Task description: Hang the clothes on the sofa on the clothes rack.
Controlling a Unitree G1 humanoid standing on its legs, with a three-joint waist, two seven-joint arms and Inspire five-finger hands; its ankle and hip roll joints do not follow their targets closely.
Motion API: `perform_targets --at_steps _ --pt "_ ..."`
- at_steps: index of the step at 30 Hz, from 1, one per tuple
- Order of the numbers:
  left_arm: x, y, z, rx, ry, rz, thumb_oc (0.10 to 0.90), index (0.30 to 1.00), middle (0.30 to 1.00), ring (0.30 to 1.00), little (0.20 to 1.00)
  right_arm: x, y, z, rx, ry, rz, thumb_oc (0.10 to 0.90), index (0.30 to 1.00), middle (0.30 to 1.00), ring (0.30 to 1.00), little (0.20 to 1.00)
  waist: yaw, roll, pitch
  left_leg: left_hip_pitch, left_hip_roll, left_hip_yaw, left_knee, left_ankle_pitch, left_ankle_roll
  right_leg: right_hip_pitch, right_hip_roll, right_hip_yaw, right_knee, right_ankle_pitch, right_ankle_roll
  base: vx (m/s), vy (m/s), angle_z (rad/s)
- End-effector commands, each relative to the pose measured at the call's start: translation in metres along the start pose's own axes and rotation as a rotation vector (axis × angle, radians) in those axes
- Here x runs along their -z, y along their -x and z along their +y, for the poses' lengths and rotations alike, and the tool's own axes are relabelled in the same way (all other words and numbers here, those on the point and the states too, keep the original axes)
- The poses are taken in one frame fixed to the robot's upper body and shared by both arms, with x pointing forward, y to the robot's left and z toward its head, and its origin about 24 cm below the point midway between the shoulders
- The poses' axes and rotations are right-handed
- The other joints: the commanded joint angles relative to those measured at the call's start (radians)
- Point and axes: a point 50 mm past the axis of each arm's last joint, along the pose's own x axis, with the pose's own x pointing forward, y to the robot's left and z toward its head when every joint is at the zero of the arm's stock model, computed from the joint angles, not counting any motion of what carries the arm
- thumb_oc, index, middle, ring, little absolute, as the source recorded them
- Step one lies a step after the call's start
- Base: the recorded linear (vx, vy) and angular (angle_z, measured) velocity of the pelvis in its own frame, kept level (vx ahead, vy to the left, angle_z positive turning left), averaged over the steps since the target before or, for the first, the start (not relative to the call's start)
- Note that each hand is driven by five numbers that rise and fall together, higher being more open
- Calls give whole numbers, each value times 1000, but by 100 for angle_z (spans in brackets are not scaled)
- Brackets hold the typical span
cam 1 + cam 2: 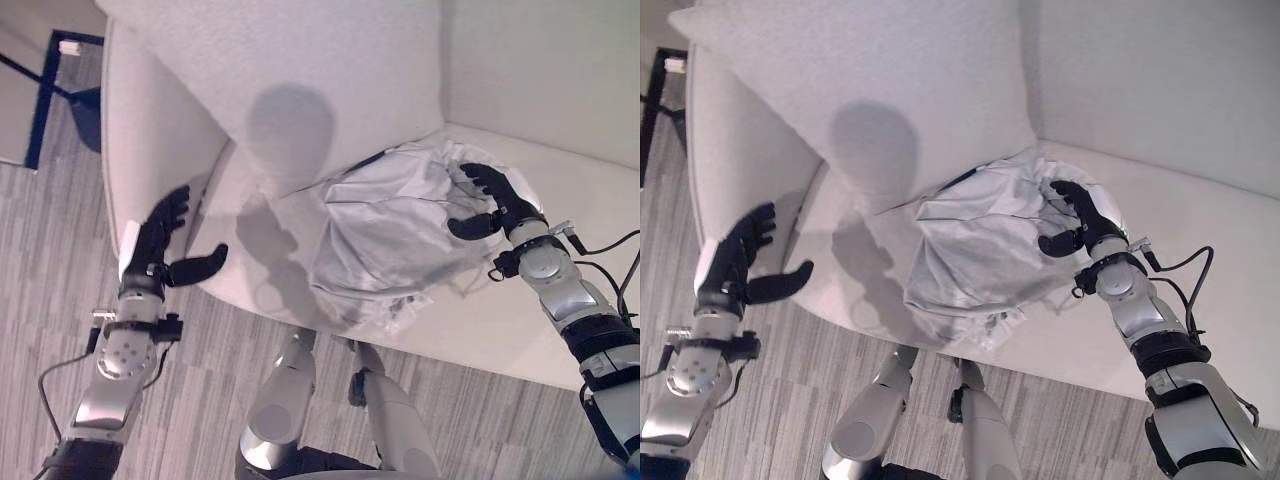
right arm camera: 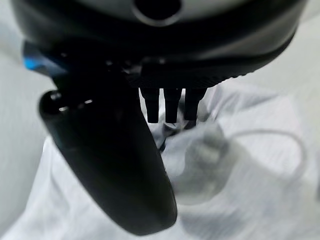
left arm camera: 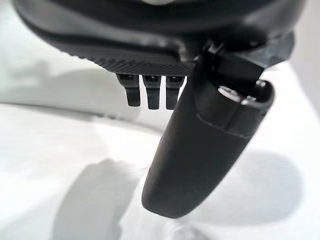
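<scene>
A white sofa [image 1: 560,120] carries a large cushion [image 1: 300,70] at its back. A crumpled grey garment [image 1: 390,235] lies on the seat, reaching the front edge. The right hand [image 1: 495,205] hovers just over the garment's right side, fingers spread. The left hand [image 1: 165,245] hovers at the seat's left front corner, fingers spread, holding nothing.

sofa [image 1: 560,90]: plain off-white | garment [image 1: 390,235]: pale silver-grey, dark trim at one edge | floor [image 1: 60,260]: grey streaked planks | hands [image 1: 165,245]: black
</scene>
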Motion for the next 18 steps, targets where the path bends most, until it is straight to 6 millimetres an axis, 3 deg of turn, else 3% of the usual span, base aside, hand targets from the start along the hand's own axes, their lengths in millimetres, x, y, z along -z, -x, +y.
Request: perform_targets --at_steps 1,6,7,8,15,18 --pt "-38 -6 -11 72 74 -200 800 900 900 900 900 -22 -14 -42 109 76 -68 800 900 900 900 900 -5 10 -10 4 -8 0 -6 -38 37 6 -164 43 4 39 93 2 -45 16" --pt "-40 -4 -30 180 92 -198 800 900 900 900 900 -6 -14 -35 69 119 5 800 900 900 900 900 -4 33 1 -18 -15 -17 -9 -31 34 -2 -174 20 4 37 91 2 -41 18" --pt "-39 -4 -35 191 98 -192 800 900 900 900 900 4 -13 -28 42 143 52 568 552 552 552 552 -4 42 1 -29 -17 -24 -8 -28 33 -10 -176 15 5 34 89 4 -35 5" --pt "-38 -4 -37 196 101 -187 800 900 900 900 900 10 -12 -26 35 161 77 400 300 300 300 300 -6 46 1 -35 -18 -27 -8 -26 32 -15 -176 13 6 32 89 0 0 0" --pt "-44 -11 -34 156 78 -214 800 900 900 900 900 21 -1 -15 77 87 93 400 300 300 300 300 -35 53 1 -29 -21 -30 -14 -24 35 -9 -178 8 11 23 89 5 5 5" --pt "-62 -21 -27 124 30 -293 800 900 900 900 900 23 17 -20 170 -6 45 400 300 300 300 300 -75 38 0 10 -16 -20 -16 -44 41 24 -172 14 10 10 88 14 -15 3"
